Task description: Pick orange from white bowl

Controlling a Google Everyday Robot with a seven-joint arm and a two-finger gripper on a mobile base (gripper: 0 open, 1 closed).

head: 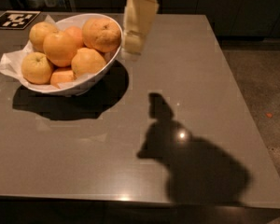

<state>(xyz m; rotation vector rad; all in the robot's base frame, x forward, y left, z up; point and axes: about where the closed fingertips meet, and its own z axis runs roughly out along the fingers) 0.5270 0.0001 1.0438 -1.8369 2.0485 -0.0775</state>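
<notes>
The white bowl (86, 84) stands at the table's back left, lined with crumpled white paper (8, 63) that sticks out over its rim. It holds several oranges. The smooth, deep-orange orange (60, 48) lies near the middle of the pile. A larger dimpled one (101, 34) lies at the right, and paler yellowish ones (37, 68) lie at the left. My gripper (133, 45) hangs from the top edge, pointing down. It is just right of the bowl's rim, beside the large dimpled orange, and holds nothing.
A black-and-white marker tag (14, 18) lies at the table's back left corner. The grey table (200, 78) stretches right and forward, with the arm's shadow on it. Its right edge borders speckled floor (266, 87). Dark cabinets stand behind.
</notes>
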